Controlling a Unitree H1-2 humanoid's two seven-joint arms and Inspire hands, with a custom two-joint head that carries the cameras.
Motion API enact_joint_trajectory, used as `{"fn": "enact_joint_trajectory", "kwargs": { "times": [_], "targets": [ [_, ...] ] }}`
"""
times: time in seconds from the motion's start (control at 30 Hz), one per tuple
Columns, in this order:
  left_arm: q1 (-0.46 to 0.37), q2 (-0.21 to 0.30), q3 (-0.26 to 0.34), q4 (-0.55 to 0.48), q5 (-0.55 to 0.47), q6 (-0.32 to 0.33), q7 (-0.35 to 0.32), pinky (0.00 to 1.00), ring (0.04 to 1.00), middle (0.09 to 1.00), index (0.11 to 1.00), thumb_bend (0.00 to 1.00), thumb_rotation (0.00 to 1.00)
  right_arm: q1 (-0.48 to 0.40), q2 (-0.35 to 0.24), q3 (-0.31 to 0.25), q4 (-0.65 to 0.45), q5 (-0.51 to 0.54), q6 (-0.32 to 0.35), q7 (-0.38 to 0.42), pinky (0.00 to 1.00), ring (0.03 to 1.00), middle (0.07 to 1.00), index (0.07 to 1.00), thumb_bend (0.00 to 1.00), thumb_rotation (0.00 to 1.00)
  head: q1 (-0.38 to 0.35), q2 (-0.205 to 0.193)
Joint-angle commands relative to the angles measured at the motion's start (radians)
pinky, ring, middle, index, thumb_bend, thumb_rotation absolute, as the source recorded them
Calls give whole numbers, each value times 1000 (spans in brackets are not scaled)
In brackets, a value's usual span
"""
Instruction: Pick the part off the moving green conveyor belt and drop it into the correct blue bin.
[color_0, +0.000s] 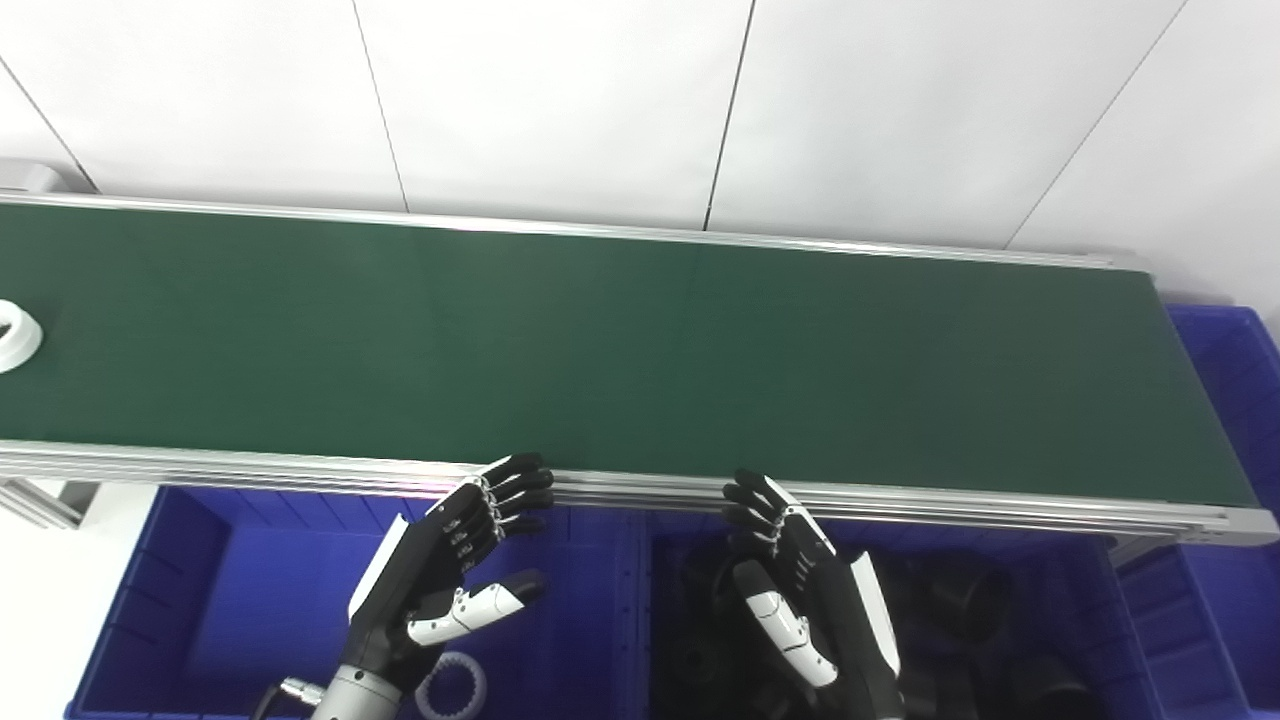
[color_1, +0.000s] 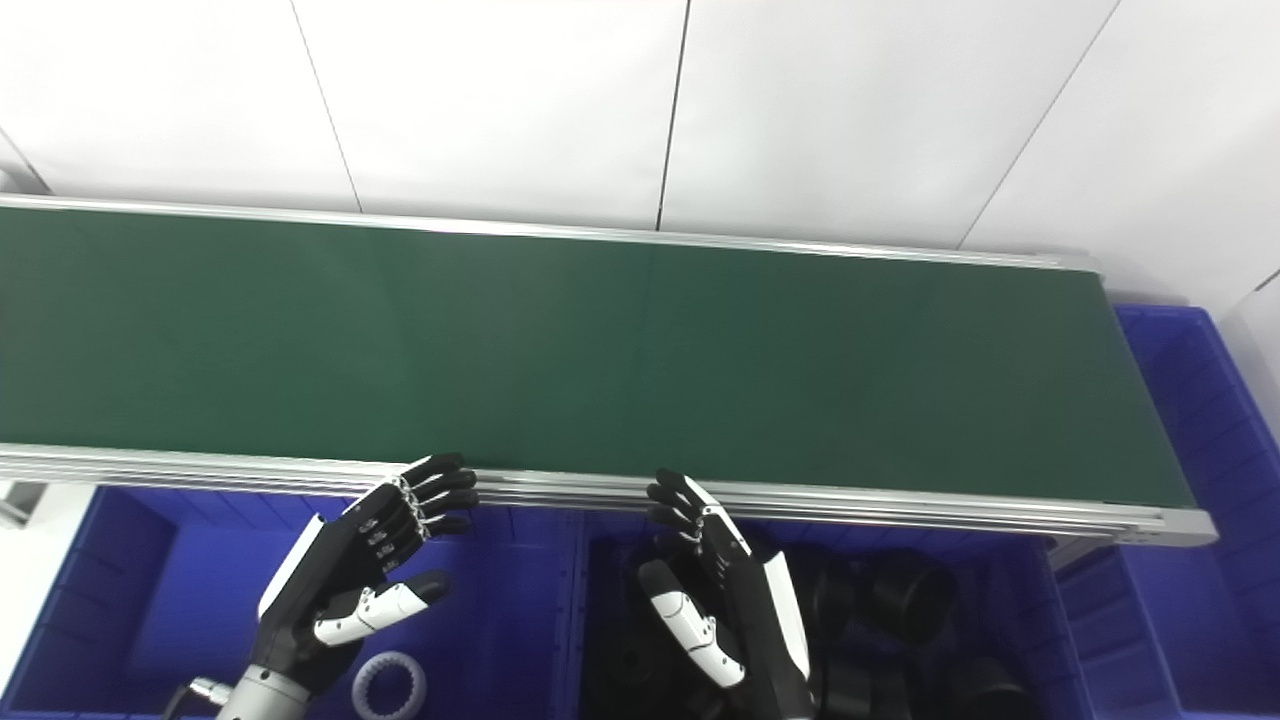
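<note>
A white ring-shaped part lies on the green conveyor belt at its far left edge, cut off by the frame; the right eye view does not show it. My left hand hovers open over the left blue bin, below the belt's near rail, holding nothing. My right hand is open as well, over the middle blue bin, palm facing the left hand. Both hands are far from the part.
A white toothed ring lies in the left bin. The middle bin holds several black cylindrical parts. A third blue bin stands at the belt's right end. A white wall rises behind the belt.
</note>
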Motion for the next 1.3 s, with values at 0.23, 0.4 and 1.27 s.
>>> {"fn": "enact_joint_trajectory", "kwargs": {
  "times": [0.23,0.4,1.27],
  "targets": [
    [-2,-24,-20,34,26,-79,-1,707,767,805,819,845,364,-1,-25,-13,16,40,-60,6,707,795,837,869,516,736,214,-112],
    [-2,-39,-31,71,44,-102,2,706,767,806,815,859,346,-13,-45,-18,71,69,-104,11,724,811,855,889,484,748,284,-176],
    [-102,-40,14,34,68,-111,30,624,692,747,763,900,271,-46,-37,-5,152,66,-123,-16,724,821,869,922,240,752,293,-290]
  ]
}}
